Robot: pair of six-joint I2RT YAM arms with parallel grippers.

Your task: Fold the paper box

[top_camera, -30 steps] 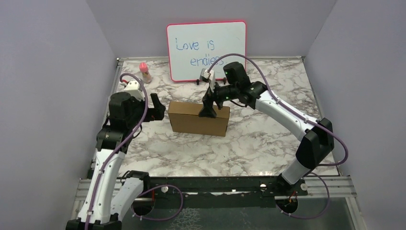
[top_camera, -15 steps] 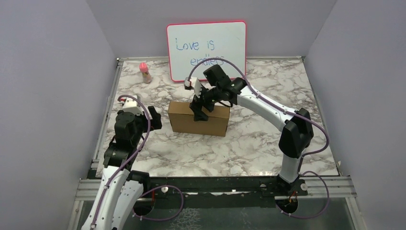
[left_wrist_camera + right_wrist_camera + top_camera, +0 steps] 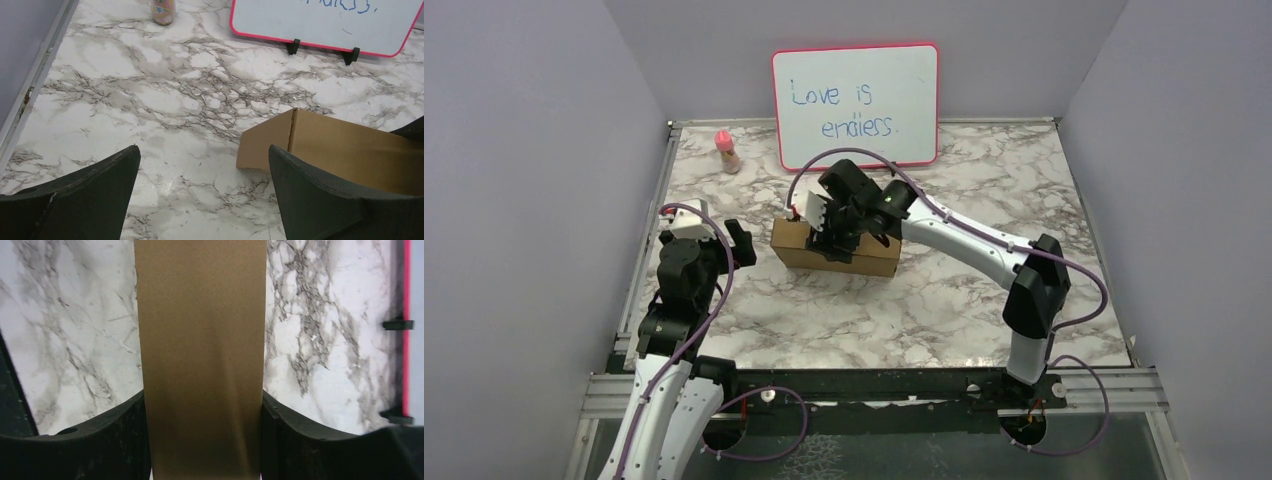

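The paper box [image 3: 869,262] is a closed plain brown cardboard box lying on the marble table, in the middle. My right gripper [image 3: 832,240] reaches down over its left half, with one finger on each long side, shut on it. In the right wrist view the box [image 3: 200,330] fills the gap between both fingers [image 3: 125,440], touching them. My left gripper [image 3: 739,245] is open and empty, just left of the box. In the left wrist view the box's left end [image 3: 345,150] lies beyond my right finger [image 3: 310,195], apart from it.
A red-framed whiteboard [image 3: 856,105] with blue writing stands at the back on black feet, also in the left wrist view [image 3: 325,20]. A small pink-capped bottle [image 3: 725,150] stands at the back left. Grey walls close in both sides.
My right gripper has slid left along the box's top and closed across it; the box shifted slightly left. My left arm has drawn back and lowered, away from the box's end.
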